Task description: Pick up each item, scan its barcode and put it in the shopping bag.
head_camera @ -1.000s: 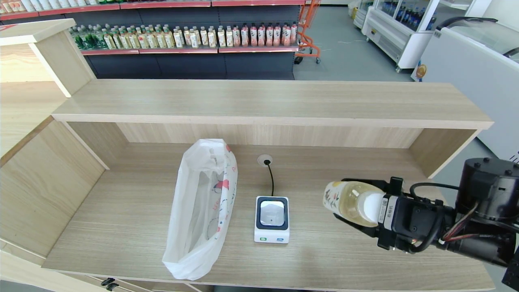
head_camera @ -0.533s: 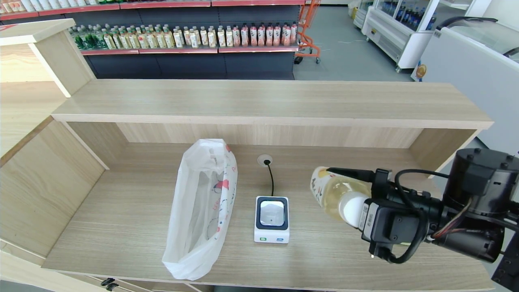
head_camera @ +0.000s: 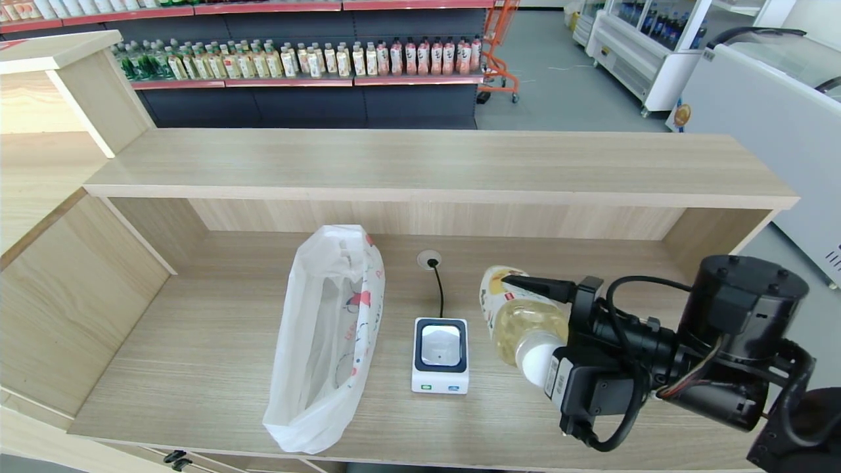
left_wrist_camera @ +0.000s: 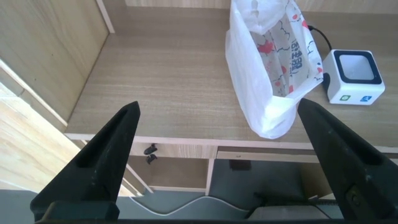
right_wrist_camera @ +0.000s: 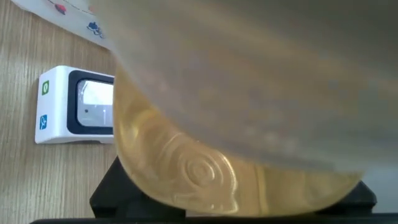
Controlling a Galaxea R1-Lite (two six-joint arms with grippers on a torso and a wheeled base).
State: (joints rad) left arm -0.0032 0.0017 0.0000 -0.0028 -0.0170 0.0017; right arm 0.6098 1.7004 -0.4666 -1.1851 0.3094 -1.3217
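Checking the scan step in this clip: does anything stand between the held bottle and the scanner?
Nothing visible does. The right pincer holds the bottle just right of the scanner, with only counter between them. The shopping bag lies on the scanner's left.

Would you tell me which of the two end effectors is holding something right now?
The right end effector, shut on a bottle near the scanner; the left end effector hangs open and empty.
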